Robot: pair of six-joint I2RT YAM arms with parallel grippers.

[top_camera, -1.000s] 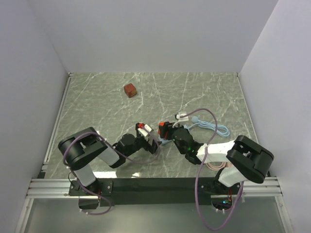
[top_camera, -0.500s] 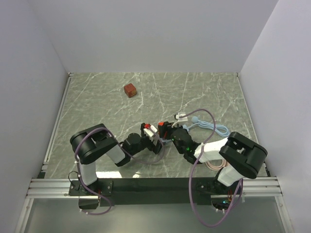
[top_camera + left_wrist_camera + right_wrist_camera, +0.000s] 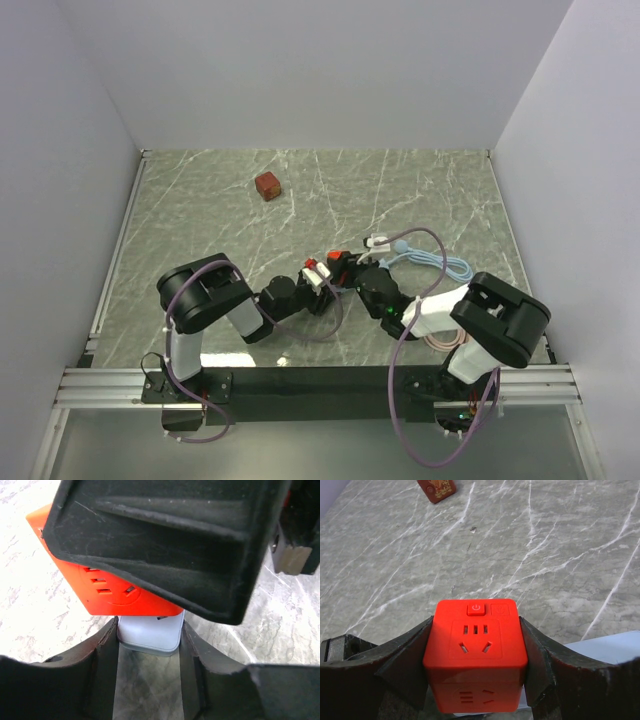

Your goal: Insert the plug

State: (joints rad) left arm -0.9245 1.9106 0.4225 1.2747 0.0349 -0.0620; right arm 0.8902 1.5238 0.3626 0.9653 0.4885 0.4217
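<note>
From above I see my right pincer (image 3: 342,263) clamping the plug (image 3: 345,257) against my left pincer (image 3: 318,274), which, in its wrist view, pinches the power strip (image 3: 150,635) to brace it just beneath the plug, while the right wrist view shows the plug gripped squarely between the fingers for insertion.

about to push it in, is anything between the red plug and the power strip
Nothing visible does. The plug, gripped by the right hand, sits right at the power strip in the left hand; a right finger hides part of where they meet.
</note>
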